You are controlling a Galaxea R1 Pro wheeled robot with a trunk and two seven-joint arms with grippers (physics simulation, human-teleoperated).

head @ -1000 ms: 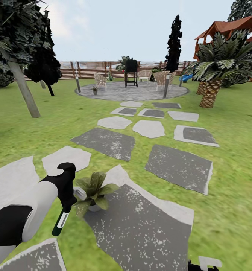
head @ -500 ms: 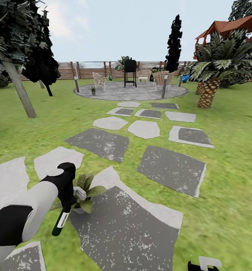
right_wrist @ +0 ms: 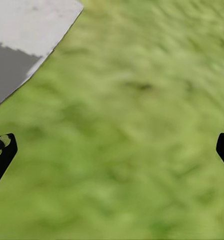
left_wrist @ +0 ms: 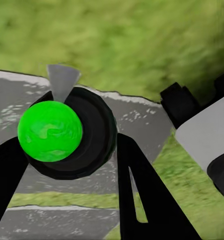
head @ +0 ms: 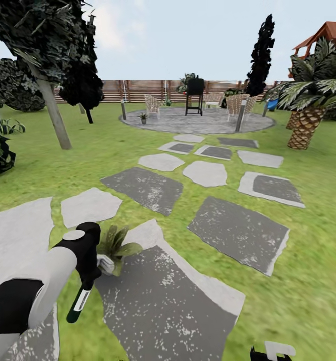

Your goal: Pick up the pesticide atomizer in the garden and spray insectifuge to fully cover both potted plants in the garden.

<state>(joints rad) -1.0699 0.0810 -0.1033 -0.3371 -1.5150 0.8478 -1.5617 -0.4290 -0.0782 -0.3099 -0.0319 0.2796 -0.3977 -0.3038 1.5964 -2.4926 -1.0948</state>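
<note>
head view, left arm: reaches in from the lower left, white and black, its left claw (head: 89, 260) clenched round the spray bottle (head: 79, 303).
head view, spray bottle: dark green with a pale label, hanging down and tilted from the claw, over grass at the edge of a big grey stepping stone (head: 168, 306).
head view, near potted plant (head: 114, 246): green pointed leaves, just beside the claw, at the corner of that stone; its pot is mostly hidden.
head view, far potted plant (head: 143, 118): small, on the left rim of the round patio (head: 198, 121).
head view, garden: lawn (head: 313, 235), stepping stones running up to the patio, a black grill (head: 194, 90) and wicker chairs on it, brown fence (head: 138, 90) behind, a palm (head: 308, 100) at right, a leaning tree (head: 55, 108) at left.
head view, right claw (head: 272, 352): only a sliver at the bottom edge.
left wrist view, left claw (left_wrist: 71, 165): black fingers (left_wrist: 142, 190) either side of the bottle (left_wrist: 91, 135), seen end-on with a bright green round patch; stone and grass beyond.
right wrist view, right claw (right_wrist: 112, 150): released, fingertips (right_wrist: 1, 150) wide apart at the edges, blurred grass between, a corner of stone (right_wrist: 21, 35).
</note>
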